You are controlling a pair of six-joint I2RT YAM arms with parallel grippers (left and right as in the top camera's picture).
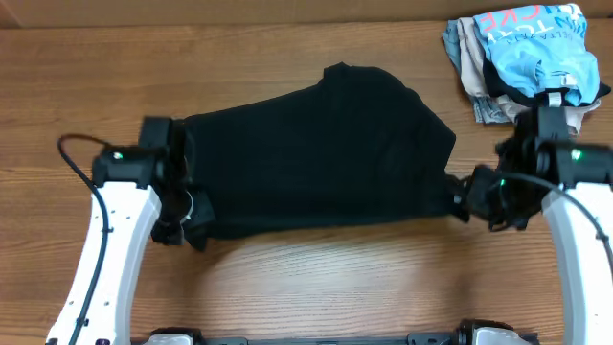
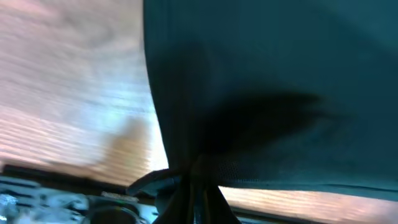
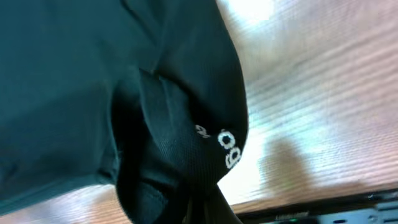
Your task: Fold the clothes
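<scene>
Overhead, left tool (image 1: pixel 189 213) and right tool (image 1: pixel 459 196) clench the black T-shirt (image 1: pixel 316 153) on wooden table (image 1: pixel 306 283).

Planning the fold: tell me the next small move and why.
Probably lift both held ends together and carry them toward the far edge. The left gripper and right gripper each pinch the shirt at opposite near ends, with fabric bunched in each grip. The rest lies spread on the table.

Plain black T-shirt (image 1: pixel 316 163) with tiny white marks (image 3: pixel 228 146), possibly lettering, on a brown wood-grain table (image 1: pixel 287 287).
</scene>
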